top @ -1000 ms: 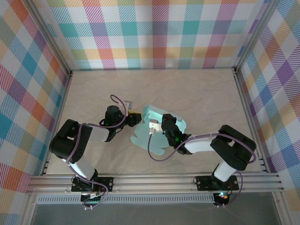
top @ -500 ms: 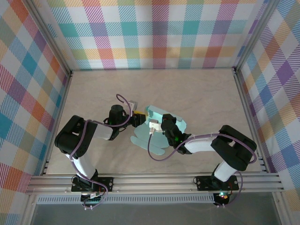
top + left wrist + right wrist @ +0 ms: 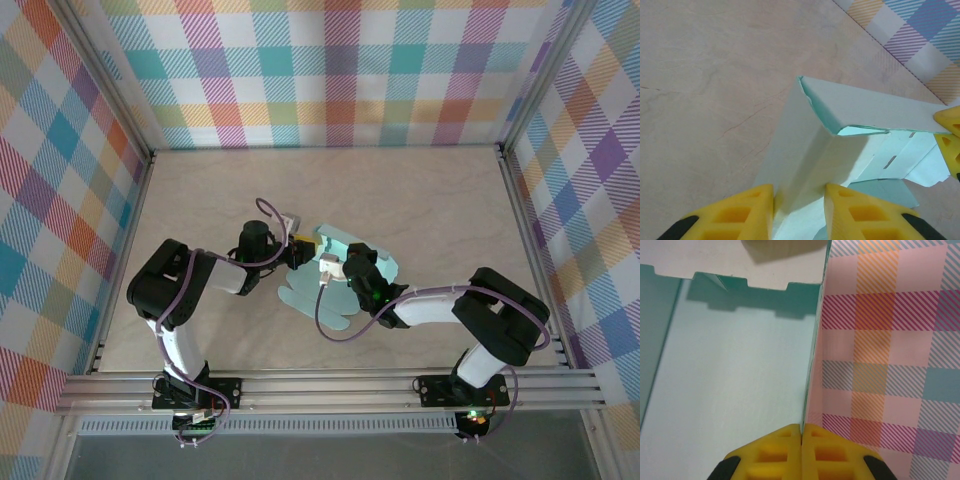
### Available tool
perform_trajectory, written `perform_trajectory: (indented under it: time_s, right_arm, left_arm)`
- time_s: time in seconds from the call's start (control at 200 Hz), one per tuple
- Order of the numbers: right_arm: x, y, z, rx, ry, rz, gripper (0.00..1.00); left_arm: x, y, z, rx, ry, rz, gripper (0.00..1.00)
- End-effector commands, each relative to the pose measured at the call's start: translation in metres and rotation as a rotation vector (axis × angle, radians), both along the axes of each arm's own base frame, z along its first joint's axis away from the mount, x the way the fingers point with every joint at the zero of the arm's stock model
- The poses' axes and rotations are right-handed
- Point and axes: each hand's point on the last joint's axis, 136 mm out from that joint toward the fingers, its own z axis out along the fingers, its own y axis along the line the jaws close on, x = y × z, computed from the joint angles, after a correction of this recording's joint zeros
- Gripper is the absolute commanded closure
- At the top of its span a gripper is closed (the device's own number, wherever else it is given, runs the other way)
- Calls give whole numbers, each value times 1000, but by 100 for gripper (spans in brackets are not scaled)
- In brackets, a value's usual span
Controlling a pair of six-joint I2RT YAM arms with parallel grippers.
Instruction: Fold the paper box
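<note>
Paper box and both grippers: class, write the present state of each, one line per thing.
paper box: partly folded, one wall raised, scalloped flaps lying flat.
left gripper: jaws astride a raised wall, grip unclear.
right gripper: shut on a thin edge of the paper box.

The pale marbled table point(image 3: 420, 200) carries the partly folded paper box point(image 3: 305, 296).

**Clearance: tight at centre, open beyond**

You are working in a crowded middle. The left gripper point(image 3: 799, 195) is straddling a raised wall of the paper box point(image 3: 850, 107), and the right gripper point(image 3: 801, 432) is pinching a panel edge just beside it. The far half of the table point(image 3: 430, 195) is lying open up to the plaid wall point(image 3: 330, 70).
</note>
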Motion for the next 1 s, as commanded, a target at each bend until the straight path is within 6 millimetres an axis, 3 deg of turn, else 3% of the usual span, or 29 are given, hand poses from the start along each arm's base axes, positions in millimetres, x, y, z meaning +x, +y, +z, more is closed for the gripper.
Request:
perform_trajectory:
  time_s: [0.0, 0.21, 0.405, 0.705, 0.995]
  right_arm:
    - [-6, 11, -3, -12, 24, 53, 100]
    - [-5, 12, -2, -24, 12, 57, 100]
    - [-9, 16, -4, -35, 13, 67, 100]
    - [-11, 17, -3, -29, 11, 69, 100]
    - [-17, 21, -8, -15, 39, 69, 100]
  left_arm:
    - [-1, -10, -1, 1, -12, -28, 70]
    - [-6, -17, -7, 25, -14, -42, 77]
    - [-7, -19, -12, 75, -38, -16, 72]
    - [5, -5, -20, 126, -46, 86, 70]
    - [6, -8, -22, 175, -93, 100, 69]
